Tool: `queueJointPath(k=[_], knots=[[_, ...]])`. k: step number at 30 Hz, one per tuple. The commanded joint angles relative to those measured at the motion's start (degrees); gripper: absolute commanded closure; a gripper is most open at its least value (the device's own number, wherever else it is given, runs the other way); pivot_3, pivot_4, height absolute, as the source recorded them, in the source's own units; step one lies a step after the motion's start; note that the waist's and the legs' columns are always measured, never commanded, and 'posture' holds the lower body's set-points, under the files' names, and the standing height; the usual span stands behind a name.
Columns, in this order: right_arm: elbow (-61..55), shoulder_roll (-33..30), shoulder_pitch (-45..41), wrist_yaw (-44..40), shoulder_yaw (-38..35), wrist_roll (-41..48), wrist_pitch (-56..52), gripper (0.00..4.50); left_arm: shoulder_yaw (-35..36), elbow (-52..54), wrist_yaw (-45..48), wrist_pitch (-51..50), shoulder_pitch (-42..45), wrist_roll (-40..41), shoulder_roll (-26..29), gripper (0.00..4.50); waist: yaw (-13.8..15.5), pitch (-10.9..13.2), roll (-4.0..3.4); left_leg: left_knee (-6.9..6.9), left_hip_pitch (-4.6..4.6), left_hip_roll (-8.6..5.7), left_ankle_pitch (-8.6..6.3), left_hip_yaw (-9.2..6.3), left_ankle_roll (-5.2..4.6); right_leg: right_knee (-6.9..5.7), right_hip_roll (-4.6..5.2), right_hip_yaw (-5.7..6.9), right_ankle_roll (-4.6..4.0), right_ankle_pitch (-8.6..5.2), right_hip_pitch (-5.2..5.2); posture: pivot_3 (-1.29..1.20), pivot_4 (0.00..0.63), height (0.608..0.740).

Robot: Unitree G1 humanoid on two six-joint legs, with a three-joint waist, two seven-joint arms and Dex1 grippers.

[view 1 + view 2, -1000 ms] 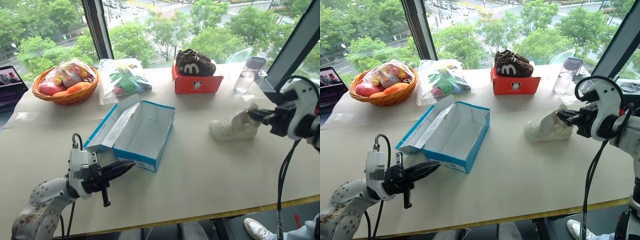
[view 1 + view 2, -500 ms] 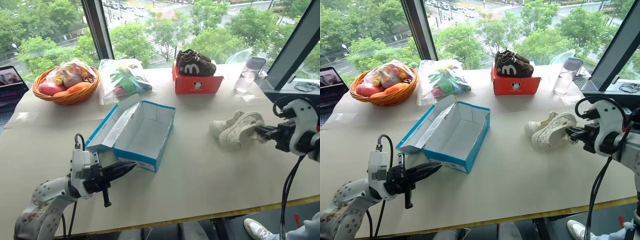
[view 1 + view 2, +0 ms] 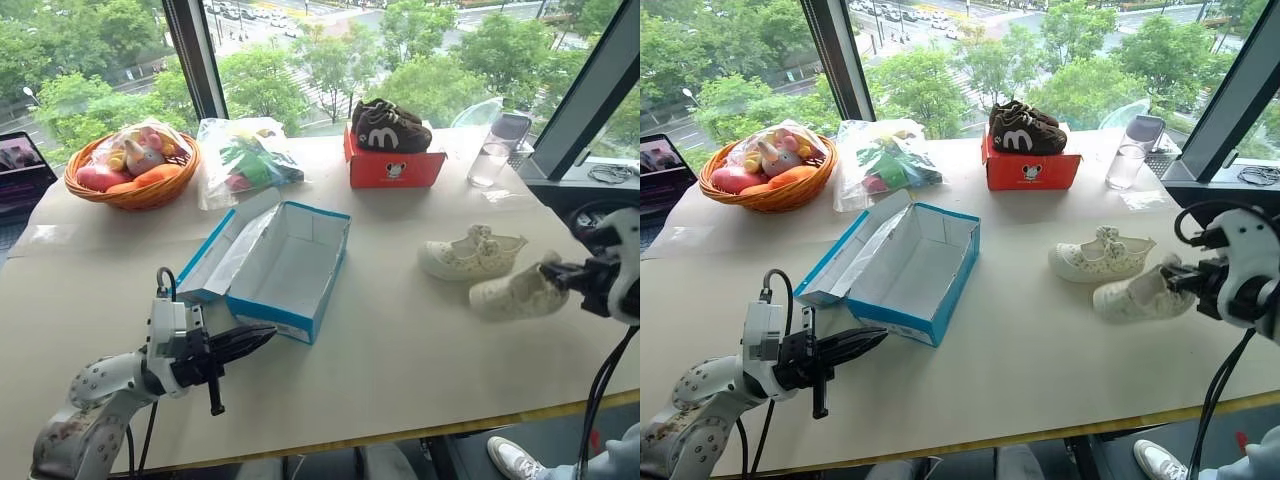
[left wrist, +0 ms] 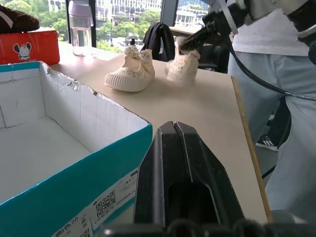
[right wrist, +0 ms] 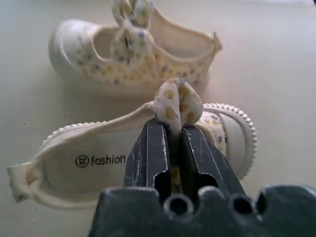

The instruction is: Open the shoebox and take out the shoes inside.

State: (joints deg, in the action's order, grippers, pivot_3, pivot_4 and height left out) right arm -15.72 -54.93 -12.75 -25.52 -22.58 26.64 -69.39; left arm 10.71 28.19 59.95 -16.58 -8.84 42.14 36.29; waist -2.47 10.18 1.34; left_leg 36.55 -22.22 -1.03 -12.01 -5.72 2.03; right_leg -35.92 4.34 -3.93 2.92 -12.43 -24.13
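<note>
The blue shoebox (image 3: 285, 265) lies open mid-table, its white inside bare and its lid (image 3: 222, 252) folded out to the left. One cream shoe (image 3: 470, 255) with a bow stands on the table to the box's right. The second shoe (image 3: 518, 293) is just in front of it, low at the table surface, with my right gripper (image 3: 562, 275) shut on its bow strap (image 5: 177, 101). My left gripper (image 3: 255, 338) is shut and empty, level, just before the box's near corner (image 4: 123, 143).
Along the far edge stand a wicker basket of toys (image 3: 130, 165), a plastic bag (image 3: 245, 155), a red box (image 3: 393, 165) topped with brown shoes, and a clear bottle (image 3: 495, 148). A laptop (image 3: 18, 170) is at far left. A person (image 4: 291, 79) stands past the table's right end.
My right gripper has carried the second shoe rightward and down, from against the first shoe's right side to low just in front and to the right of it. The left gripper stayed put.
</note>
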Motion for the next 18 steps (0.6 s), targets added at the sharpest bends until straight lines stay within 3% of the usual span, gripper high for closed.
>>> queueJointPath(k=[1,3,4,14,15,18], knots=[[2.2,2.2,-1.6,1.7,2.3,-2.3,3.0,4.32,0.6,1.2,-0.2,0.0,0.2,0.5,0.5,4.50,0.0,0.0,0.01,0.00,0.00,0.00,0.00,0.00,0.00,0.00,0.00,0.00,0.00,0.00,0.00,0.00,0.150,0.740],[2.9,3.3,-2.5,1.8,1.7,-2.6,4.2,4.32,0.6,1.1,-0.3,0.1,0.2,0.4,0.5,4.50,0.0,0.0,0.01,0.00,0.00,0.00,0.00,0.00,0.00,-0.01,0.00,0.00,0.00,0.00,0.00,0.00,0.150,0.740],[3.1,3.5,-2.7,1.7,1.4,-2.8,4.9,3.57,0.6,1.1,-0.3,0.2,0.2,0.4,0.4,4.50,0.0,0.0,0.01,0.00,0.00,0.00,0.00,0.00,0.00,-0.01,-0.01,0.00,0.00,0.00,0.00,0.00,0.150,0.740],[0.1,-3.8,-0.4,-4.1,-1.8,-2.6,4.9,0.23,0.6,1.2,-0.5,0.5,0.0,0.3,0.2,4.50,0.2,0.0,-0.02,0.00,-0.02,-0.01,0.00,-0.01,-0.01,-0.01,0.00,0.00,0.00,0.00,-0.02,0.00,0.150,0.740],[-1.4,-5.0,-0.2,-6.3,-3.7,-1.1,4.8,0.05,0.7,1.2,-0.4,0.6,0.0,0.3,0.3,4.50,0.2,0.0,-0.02,0.00,-0.01,0.00,-0.01,-0.01,-0.01,-0.01,0.00,0.00,0.00,0.00,0.00,0.00,0.150,0.740],[-4.8,-6.7,-1.9,-11.8,-9.1,3.9,4.3,0.05,0.7,1.2,-0.4,0.7,0.1,0.3,0.3,4.50,0.0,0.0,-0.07,0.02,-0.01,-0.01,-0.01,0.01,-0.01,-0.01,0.01,-0.02,0.01,0.00,-0.02,0.00,0.150,0.740]])
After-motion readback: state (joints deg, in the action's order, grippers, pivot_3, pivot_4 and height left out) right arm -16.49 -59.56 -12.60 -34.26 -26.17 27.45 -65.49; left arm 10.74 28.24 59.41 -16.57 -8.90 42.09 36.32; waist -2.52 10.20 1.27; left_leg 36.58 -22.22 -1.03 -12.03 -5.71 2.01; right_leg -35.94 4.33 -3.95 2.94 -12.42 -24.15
